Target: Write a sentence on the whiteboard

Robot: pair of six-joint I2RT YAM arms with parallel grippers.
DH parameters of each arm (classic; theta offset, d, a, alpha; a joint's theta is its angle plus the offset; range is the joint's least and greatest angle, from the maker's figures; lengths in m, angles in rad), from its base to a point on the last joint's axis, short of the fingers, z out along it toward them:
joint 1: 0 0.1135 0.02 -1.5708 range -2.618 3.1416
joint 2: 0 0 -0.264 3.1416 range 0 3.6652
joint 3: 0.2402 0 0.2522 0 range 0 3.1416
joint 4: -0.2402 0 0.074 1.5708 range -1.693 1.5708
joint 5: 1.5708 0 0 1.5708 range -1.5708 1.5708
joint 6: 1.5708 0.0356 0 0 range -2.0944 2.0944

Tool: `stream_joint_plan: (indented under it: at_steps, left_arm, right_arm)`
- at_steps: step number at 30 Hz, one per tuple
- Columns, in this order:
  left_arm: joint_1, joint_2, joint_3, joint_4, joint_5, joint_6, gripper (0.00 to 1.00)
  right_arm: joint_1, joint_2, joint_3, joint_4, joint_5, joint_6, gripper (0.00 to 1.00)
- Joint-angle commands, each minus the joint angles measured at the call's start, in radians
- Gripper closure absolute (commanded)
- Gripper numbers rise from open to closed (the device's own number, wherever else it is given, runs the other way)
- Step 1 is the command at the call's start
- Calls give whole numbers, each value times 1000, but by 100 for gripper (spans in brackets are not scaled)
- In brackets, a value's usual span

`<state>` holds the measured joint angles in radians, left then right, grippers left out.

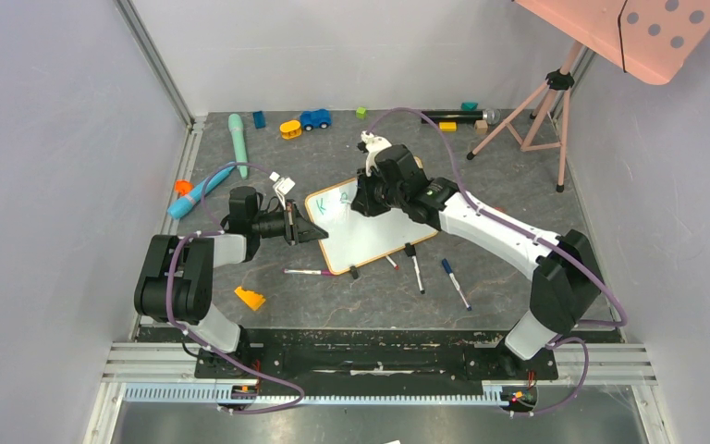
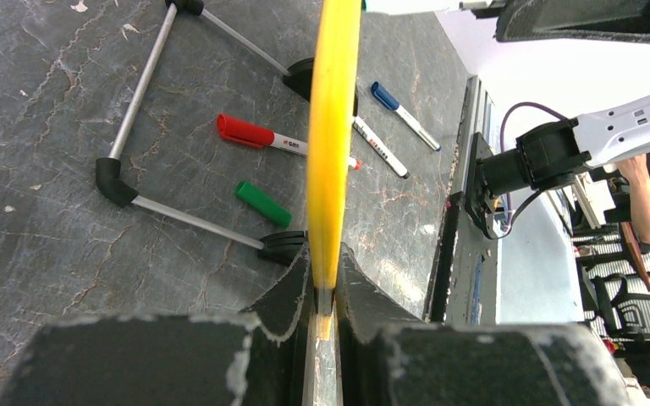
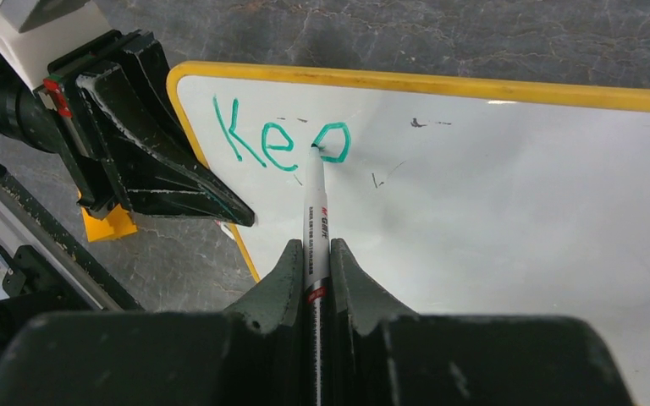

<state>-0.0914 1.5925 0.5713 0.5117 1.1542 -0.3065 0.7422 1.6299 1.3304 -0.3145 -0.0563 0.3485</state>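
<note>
1. The whiteboard [image 1: 381, 236] sits in the middle of the dark worktop [image 1: 481, 305], between the two arms. Its long sides run at a slant across the top view.
2. The left pincer [image 1: 319, 231] is pinching the board's left edge. In the left wrist view its two black fingers [image 2: 283, 292] are pressed against either side of the yellow-orange frame [image 2: 332, 152], which shows edge-on.
3. The right pincer [image 3: 311, 254] is pressed together on a slim white marker [image 3: 315, 211], which points away from the wrist camera at the board's upper left corner.
4. The marker's tip touches the white surface at the left side of a rounded green letter.
5. The sentence [image 3: 278, 145] so far reads "K", "e" and that rounded third letter, all in green near the top left of the board. A few faint dark smudges lie to the right of the letters.
6. Under the board, the left wrist view shows a thin metal stand [image 2: 140, 80] with black clip feet [image 2: 283, 245] resting on the worktop.
7. Loose on the worktop just beside the board's near edge are a red-capped marker [image 2: 258, 135], a green cap [image 2: 262, 203], a black-capped marker [image 1: 416, 273] and a blue-capped marker [image 1: 456, 284].
8. An orange wedge [image 1: 250, 298] lies near the left arm's base.
9. A blue toy car [image 1: 314, 118] and a teal brush [image 1: 238, 143] lie well apart from the board at the far side.
</note>
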Motion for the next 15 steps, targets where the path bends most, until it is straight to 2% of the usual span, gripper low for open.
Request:
stream_joint_plan:
  at_steps: [1, 15]
  left_arm:
    - [-11, -6, 7, -20, 24, 6, 98]
    - [-11, -8, 8, -21, 24, 6, 98]
  right_arm:
    - [-6, -17, -32, 17, 2, -2, 100]
    - [-6, -40, -39, -41, 94, -14, 100]
